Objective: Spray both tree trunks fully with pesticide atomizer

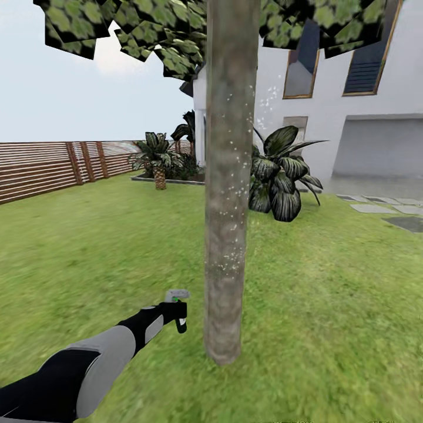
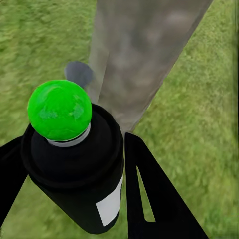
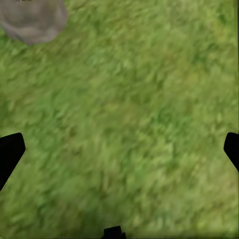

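One tree's straight grey-brown trunk (image 1: pixel 226 205) rises from the lawn right in front of me, with its leafy canopy (image 1: pixel 176 35) overhead. White specks of pesticide (image 1: pixel 239 187) dot the trunk's right side. My left gripper (image 1: pixel 177 312) is held out low, just left of the trunk, shut on the pesticide atomizer (image 1: pixel 177 295). In the left wrist view the atomizer (image 2: pixel 74 164) is a black can with a bright green dot on top, gripped between the fingers (image 2: pixel 149 189), with the trunk (image 2: pixel 139 55) close behind it. My right gripper (image 3: pixel 119 149) hangs open over grass.
A brown slatted fence (image 1: pixel 41 170) runs along the left. A small palm (image 1: pixel 158 158) and a dark leafy bush (image 1: pixel 282 176) stand in front of a white house (image 1: pixel 352 117). Paving stones (image 1: pixel 382 208) lie at the right. A grey trunk base (image 3: pixel 32 20) shows beside the right gripper.
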### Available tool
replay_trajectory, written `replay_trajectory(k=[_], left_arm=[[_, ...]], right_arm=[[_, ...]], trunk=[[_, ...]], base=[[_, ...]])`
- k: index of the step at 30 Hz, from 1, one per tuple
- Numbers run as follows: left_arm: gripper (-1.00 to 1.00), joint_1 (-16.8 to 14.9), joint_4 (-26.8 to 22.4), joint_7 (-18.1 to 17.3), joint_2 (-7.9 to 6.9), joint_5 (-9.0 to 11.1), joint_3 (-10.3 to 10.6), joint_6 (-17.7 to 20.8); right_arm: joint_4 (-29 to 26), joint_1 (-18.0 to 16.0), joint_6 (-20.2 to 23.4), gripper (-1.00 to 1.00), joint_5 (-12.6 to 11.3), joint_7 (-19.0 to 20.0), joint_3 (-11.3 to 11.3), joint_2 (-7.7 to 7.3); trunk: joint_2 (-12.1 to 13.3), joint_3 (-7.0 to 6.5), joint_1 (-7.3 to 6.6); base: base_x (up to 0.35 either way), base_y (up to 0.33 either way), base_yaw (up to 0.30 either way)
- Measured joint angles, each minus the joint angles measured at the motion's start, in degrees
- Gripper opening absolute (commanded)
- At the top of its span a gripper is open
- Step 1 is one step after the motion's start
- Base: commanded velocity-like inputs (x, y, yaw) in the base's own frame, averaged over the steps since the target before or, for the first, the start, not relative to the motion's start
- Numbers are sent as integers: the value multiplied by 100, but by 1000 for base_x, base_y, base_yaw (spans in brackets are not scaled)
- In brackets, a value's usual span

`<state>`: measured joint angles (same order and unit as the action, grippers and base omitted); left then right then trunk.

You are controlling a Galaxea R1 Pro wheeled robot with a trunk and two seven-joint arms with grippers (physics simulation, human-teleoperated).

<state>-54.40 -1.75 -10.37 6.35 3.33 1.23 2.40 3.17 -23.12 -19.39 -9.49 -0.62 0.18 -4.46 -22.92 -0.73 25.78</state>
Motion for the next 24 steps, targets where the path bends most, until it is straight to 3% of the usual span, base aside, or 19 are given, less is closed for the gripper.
replay_trajectory(k=[7,11,24], left_arm=[[-100,0,0,0,6,0,3,-34],[-100,0,0,0,7,0,2,-41],[-100,-1,-56,24,2,12,10,-165]], right_arm=[[0,0,-3,100,0,0,-1,3],[3,0,-3,100,0,0,-1,3],[-9,0,8,100,-6,-15,-1,-158]], trunk=[[0,0,0],[1,0,0],[0,0,0]], base=[[178,321,-300],[204,62,-278],[16,1,-25]])
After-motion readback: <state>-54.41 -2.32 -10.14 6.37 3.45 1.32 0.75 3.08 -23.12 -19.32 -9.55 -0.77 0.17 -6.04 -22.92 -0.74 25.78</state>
